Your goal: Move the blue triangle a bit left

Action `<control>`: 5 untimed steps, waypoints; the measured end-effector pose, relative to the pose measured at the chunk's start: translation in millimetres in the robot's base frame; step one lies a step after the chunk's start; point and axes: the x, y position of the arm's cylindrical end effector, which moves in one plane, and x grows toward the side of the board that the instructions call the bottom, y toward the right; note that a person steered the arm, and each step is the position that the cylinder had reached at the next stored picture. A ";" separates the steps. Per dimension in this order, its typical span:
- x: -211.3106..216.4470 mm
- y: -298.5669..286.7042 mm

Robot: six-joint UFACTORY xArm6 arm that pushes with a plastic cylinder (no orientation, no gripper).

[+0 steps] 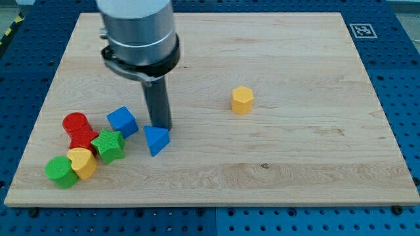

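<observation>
We are resting my tip (162,126), a jawless rod with nothing to clench, just above the small blue triangle block (156,139) in the frame's lower left on the wooden tabletop (295,164), so we are needing its right side first.

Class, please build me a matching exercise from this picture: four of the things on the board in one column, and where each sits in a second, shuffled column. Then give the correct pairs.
Things:
1. blue triangle
2. yellow hexagon block
3. green cylinder
4. blue cube

Places:
A. alone, right of centre
B. nearest the bottom left corner
C. just below my tip
D. left of the rod, above the green star

Pairs: 1-C, 2-A, 3-B, 4-D
</observation>
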 end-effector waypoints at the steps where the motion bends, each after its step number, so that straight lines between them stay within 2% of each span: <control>1: 19.1 -7.7; 3: 23.1 -3.3; 5: 37.4 45.9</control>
